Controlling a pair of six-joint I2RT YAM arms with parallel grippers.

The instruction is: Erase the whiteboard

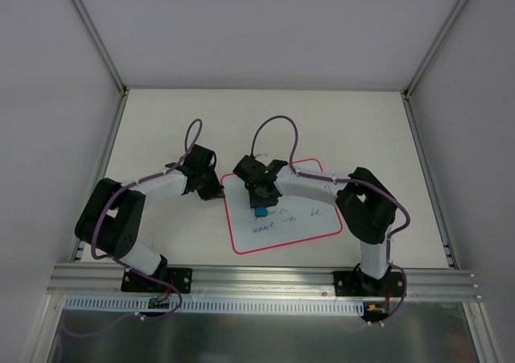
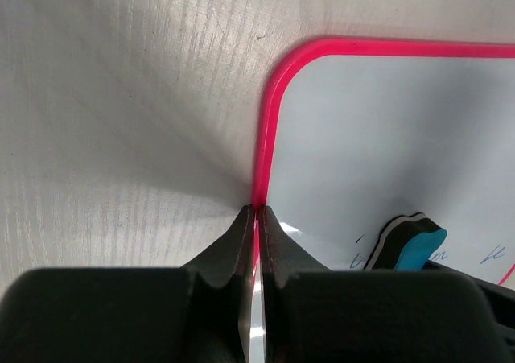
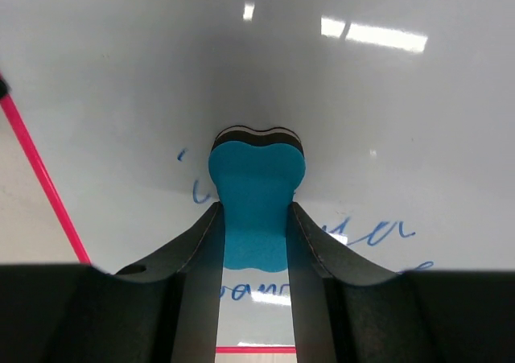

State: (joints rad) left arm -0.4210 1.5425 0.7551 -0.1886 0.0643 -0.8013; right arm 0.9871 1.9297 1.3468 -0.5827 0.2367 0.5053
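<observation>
The whiteboard (image 1: 318,222) lies flat mid-table, red-pink border, blue handwriting (image 1: 278,220) along its lower half. My right gripper (image 1: 261,204) is over its left part, shut on a blue eraser (image 3: 256,174) whose dark felt face meets the board (image 3: 362,97) just above the writing (image 3: 374,233). My left gripper (image 2: 257,212) is shut, its tips down on the red border (image 2: 269,97) at the board's left edge, near the upper left corner. In the left wrist view the eraser (image 2: 410,242) shows at lower right.
The pale table top (image 1: 161,129) runs around the board, walled by grey panels with metal posts (image 1: 92,33) at the back corners. An aluminium rail (image 1: 265,278) carrying both arm bases crosses the near edge. Cables loop above both wrists.
</observation>
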